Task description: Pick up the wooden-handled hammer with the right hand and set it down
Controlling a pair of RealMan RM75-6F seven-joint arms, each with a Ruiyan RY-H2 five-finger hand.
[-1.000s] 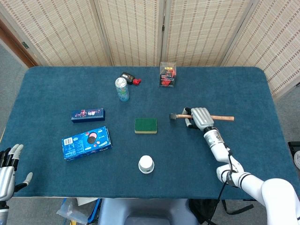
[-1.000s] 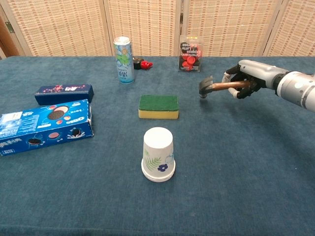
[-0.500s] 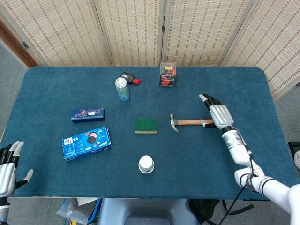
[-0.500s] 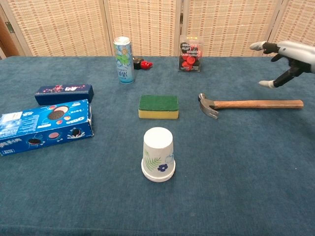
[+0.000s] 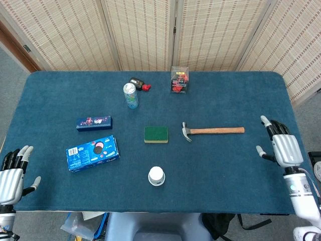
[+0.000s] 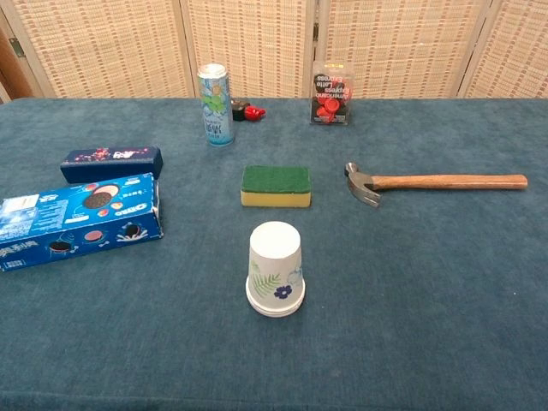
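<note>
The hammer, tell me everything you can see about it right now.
The hammer has a dark metal head with a claw and a straight, light-brown wooden handle. It lies flat on the blue table, head pointing toward the green sponge, handle running out to the robot's right. Nothing touches it but the cloth; the right hand is open, well clear.

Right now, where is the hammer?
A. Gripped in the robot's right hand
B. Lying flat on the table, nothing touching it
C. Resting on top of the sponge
B: the hammer lies flat on the table, with the right hand well away, fingers spread.
</note>
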